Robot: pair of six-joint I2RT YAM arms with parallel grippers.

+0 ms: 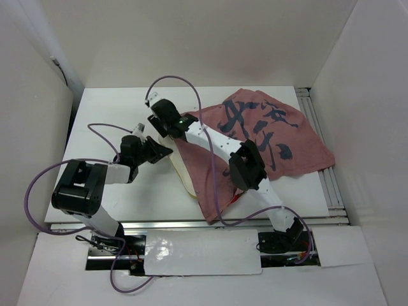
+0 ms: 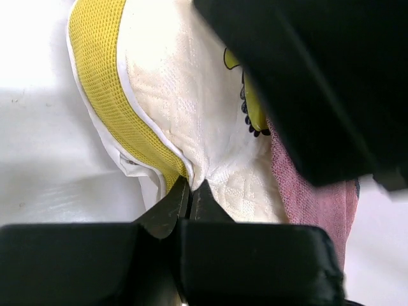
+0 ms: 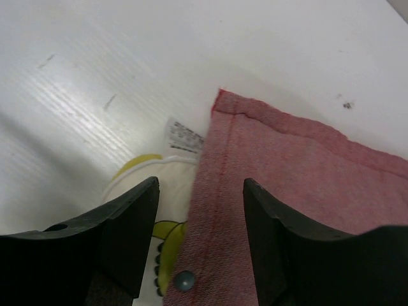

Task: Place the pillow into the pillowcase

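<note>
**Q:** Where does the pillow lie?

**A:** The pillow (image 1: 182,177) lies near the centre of the desk (image 1: 137,197). Most of it appears to be covered by the pillowcase (image 1: 274,143), which spreads toward 3 o'clock, dull pink side up. A cream strip shows at the case's 9 o'clock edge, running from about 11 to 5 o'clock.

**Q:** What is the state of the jaws?

**A:** The left jaws are together, clamped on a pinch of pillow fabric beside the yellow mesh edge (image 2: 108,95). The right jaws are apart, straddling the stitched hem (image 3: 220,191) of the case near its corner, and grip nothing.

**Q:** Which relation governs the coming move?

**A:** From the left jaws, the case interior lies at 3 o'clock, across the pillow's long axis. The left arm is nearer the pillow and the right arm nearer the hem. Probable procedure: the left jaws feed the pillow toward 3 o'clock while the right jaws close on the hem and draw it toward 9 o'clock
</note>
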